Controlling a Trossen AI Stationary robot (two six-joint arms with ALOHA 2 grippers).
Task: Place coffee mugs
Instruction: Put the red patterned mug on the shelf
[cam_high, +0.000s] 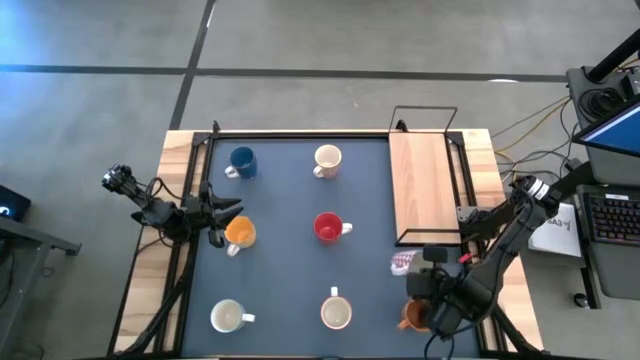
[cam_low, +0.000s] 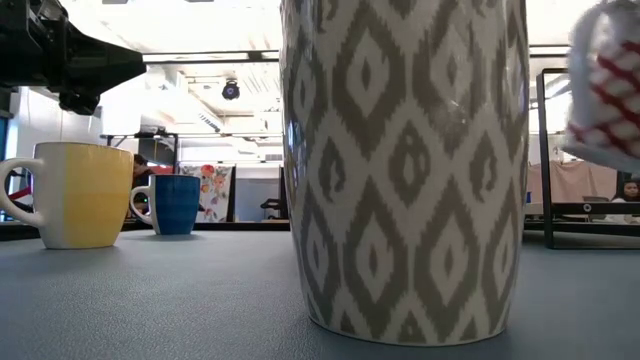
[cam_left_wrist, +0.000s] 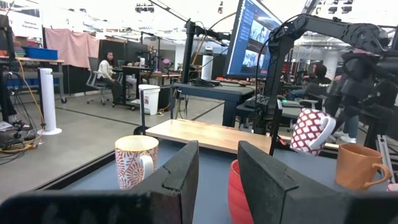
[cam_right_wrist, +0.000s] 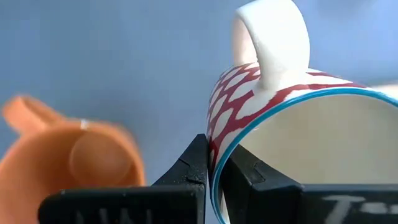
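Note:
Eight mugs show on the blue mat (cam_high: 280, 280). Standing on their bases are a blue mug (cam_high: 242, 162), a patterned white mug (cam_high: 327, 160), a red mug (cam_high: 328, 227), a yellow-orange mug (cam_high: 240, 233), two white mugs (cam_high: 228, 317) (cam_high: 336, 312) and an orange mug (cam_high: 413, 316). My right gripper (cam_right_wrist: 214, 165) is shut on a red-patterned white mug (cam_high: 403, 263) near the mat's right edge. My left gripper (cam_high: 226, 214) is open, level, just above the yellow-orange mug (cam_low: 80, 195). My right gripper pinches the red-patterned mug's rim wall (cam_right_wrist: 214, 140), one finger (cam_right_wrist: 249, 177) inside the mug and one finger (cam_right_wrist: 189, 168) outside. The hold is beside the handle (cam_right_wrist: 270, 43). The mug (cam_low: 605, 90) is lifted clear of the mat and tilted.
A wooden board in a black wire frame (cam_high: 425, 185) stands along the table's right side. The grey diamond-patterned mug (cam_low: 405, 170) fills the low view. The orange mug (cam_right_wrist: 81, 162) stands right under the right arm. Monitors, desks and seated people show beyond the table.

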